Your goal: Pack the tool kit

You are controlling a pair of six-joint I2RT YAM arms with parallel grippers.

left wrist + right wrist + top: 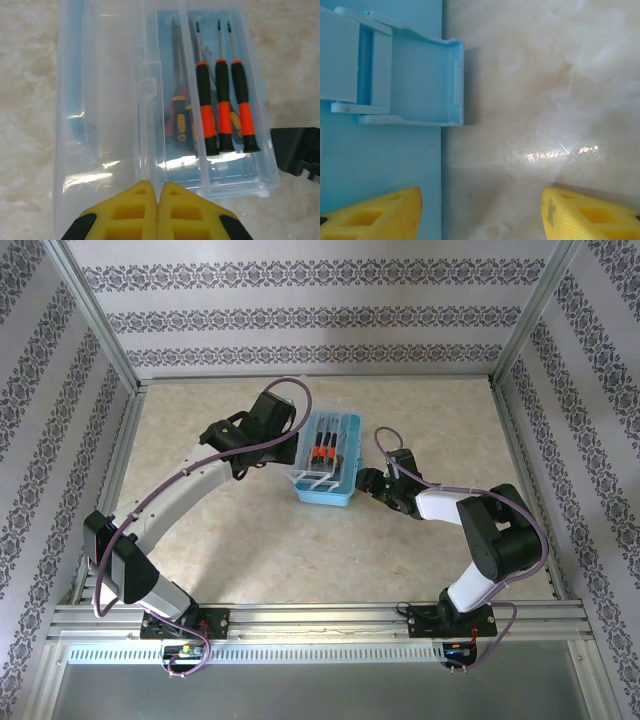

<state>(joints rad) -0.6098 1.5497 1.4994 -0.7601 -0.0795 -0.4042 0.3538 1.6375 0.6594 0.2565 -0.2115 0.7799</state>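
Yellow left fingers (132, 212) pressed together, empty, at near rim of open tool case (267, 170); from this wrist, three orange screwdrivers (222, 107) inside. Wide apart and empty, right fingers (385, 212) astride case's blue side near latch (420, 75); counter (545, 75) beneath.

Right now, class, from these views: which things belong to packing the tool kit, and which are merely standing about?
Belong to the job:
blue tool case, clear lid, latch, three orange-and-black screwdrivers, yellow-and-red-handled tool, left gripper (shut), right gripper (open).

Merely standing about:
table, patterned walls, aluminium frame.
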